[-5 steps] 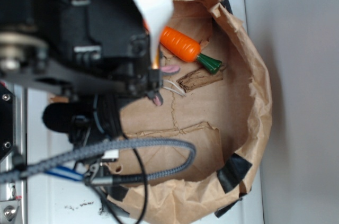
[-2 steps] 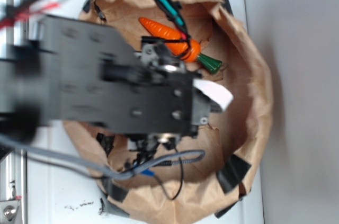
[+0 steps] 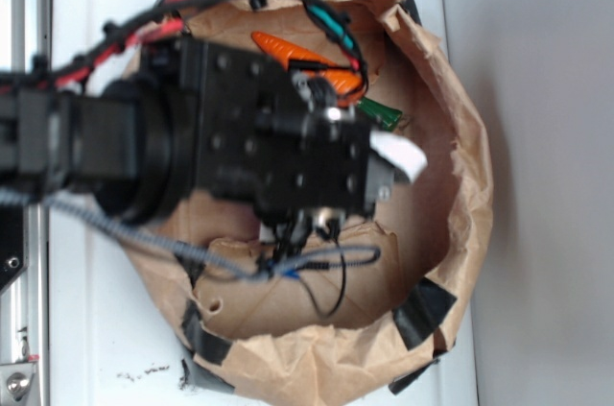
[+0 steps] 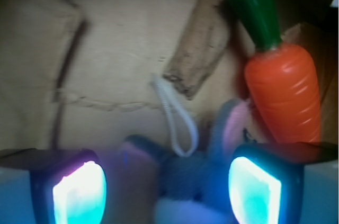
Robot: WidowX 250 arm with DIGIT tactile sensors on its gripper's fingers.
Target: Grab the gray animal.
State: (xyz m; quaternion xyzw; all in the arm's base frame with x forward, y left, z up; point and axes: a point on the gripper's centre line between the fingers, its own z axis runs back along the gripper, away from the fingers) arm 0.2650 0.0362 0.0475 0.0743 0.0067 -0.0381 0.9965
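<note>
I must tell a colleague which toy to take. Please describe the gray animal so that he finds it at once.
Look inside the brown paper bowl, under the arm, next to the carrot. The bunny lies between the fingers of the pincer. Unlike the hard orange carrot, it is soft and gray, with a pink-lined ear and a white loop on top.

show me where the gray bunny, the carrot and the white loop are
gray bunny [image 4: 225,134], wrist view, pink-lined ear.
carrot [image 4: 283,94], wrist view, orange body.
white loop [image 4: 177,118], wrist view, cord's side.
</note>
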